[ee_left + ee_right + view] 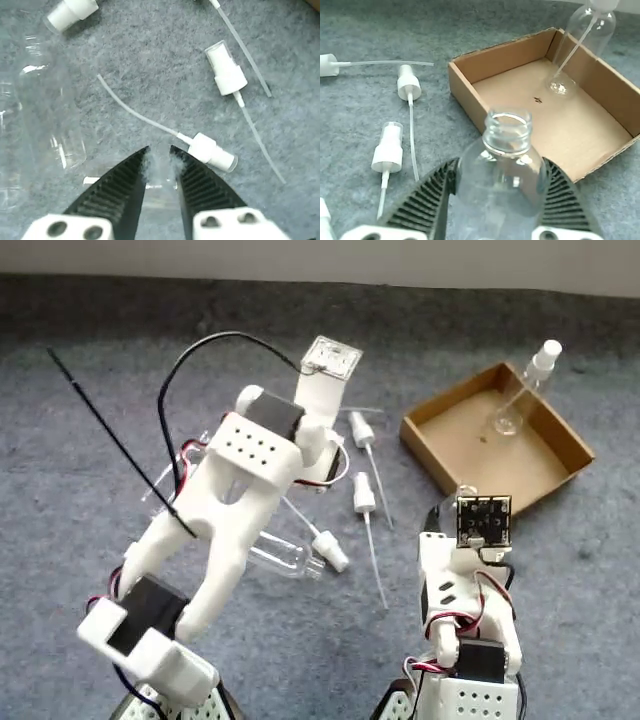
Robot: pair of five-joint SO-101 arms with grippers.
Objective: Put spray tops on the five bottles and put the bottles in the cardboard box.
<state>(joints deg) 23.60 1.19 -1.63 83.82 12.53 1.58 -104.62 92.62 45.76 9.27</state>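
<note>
Where the right pincer (500, 170) clamps it on both sides of its body, an uncapped bottle (506, 135) of clear plastic is held with its open neck toward the cardboard box (467, 97). Inside that box a capped bottle (590, 25), fitted with a white sprayer, leans against the far wall with its base on the box floor. Near the box, on the grey counter (80, 390), lie a loose spray top (409, 82) and a second spray top (387, 150), side by side, each with its dip tube stretched out. The left pincer (159, 152) hangs low over the counter on the far side of those tops from the box. Its jaws are drawn nearly together with a narrow gap between the tips. A third spray top (212, 152) lies just beside those tips, its tube curving away. An empty bottle (50, 115) lies on its side close by, and another clear bottle (285, 560) rests under the left arm.
</note>
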